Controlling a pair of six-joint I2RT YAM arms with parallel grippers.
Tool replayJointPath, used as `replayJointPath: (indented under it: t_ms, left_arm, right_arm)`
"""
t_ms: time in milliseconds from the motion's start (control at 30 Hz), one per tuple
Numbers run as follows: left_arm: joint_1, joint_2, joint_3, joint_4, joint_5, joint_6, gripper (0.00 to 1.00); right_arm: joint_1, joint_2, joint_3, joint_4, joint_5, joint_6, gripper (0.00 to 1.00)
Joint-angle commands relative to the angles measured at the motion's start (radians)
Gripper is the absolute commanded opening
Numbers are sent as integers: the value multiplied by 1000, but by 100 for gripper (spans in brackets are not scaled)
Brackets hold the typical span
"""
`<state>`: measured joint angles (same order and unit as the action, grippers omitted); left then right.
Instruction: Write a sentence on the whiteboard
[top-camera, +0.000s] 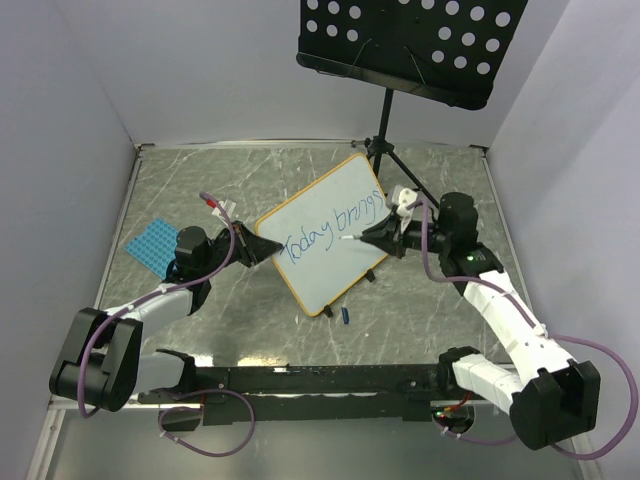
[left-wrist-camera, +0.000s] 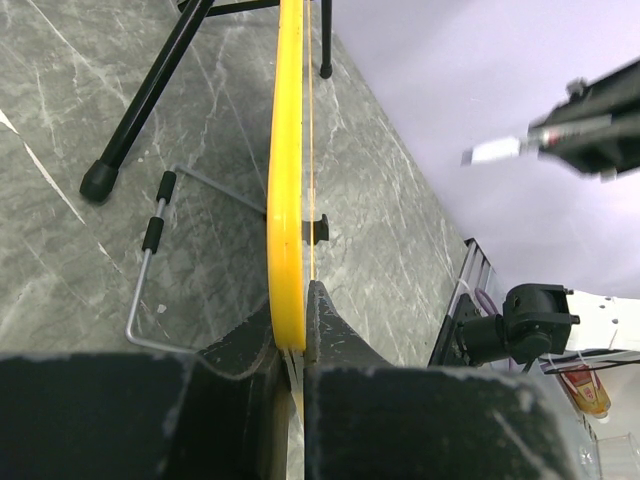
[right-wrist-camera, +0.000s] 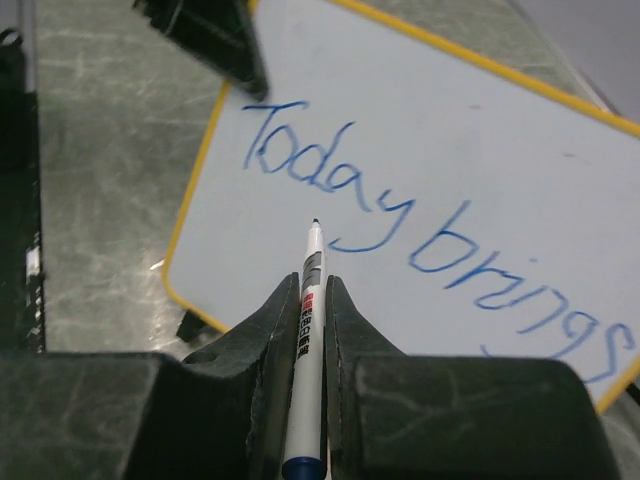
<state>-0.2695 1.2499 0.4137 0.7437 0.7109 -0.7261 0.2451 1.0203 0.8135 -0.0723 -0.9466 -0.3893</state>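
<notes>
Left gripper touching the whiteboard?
Touching. Left wrist view: the left gripper is shut on the whiteboard, clamped on its yellow frame, no gap.

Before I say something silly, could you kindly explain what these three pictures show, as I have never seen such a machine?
Two robot arms are bolted to a grey table. One picture looks down from above; the other two come from cameras on each wrist. The left pincer is shut on the yellow edge of the whiteboard. The right pincer is shut on a marker, its tip by the blue words "Today brings". Also there: a black music stand, a blue mat and a small blue piece.
</notes>
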Motion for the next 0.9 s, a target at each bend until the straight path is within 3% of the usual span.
replayJointPath:
  t_ms: [0, 333, 567, 867]
  left_arm:
    - [-20, 13, -35, -56, 84, 80, 1]
    - [-22, 2, -38, -49, 76, 62, 1]
    - [-22, 9, -36, -49, 79, 59, 1]
    - [-23, 0, -41, -47, 70, 48, 1]
  right_arm:
    - [66, -29, -14, -60, 2, -89, 0]
    - [140, -60, -4, -115, 15, -151, 0]
    - [143, -54, 118, -167, 0, -65, 0]
    - [235, -48, 52, -170, 75, -146, 0]
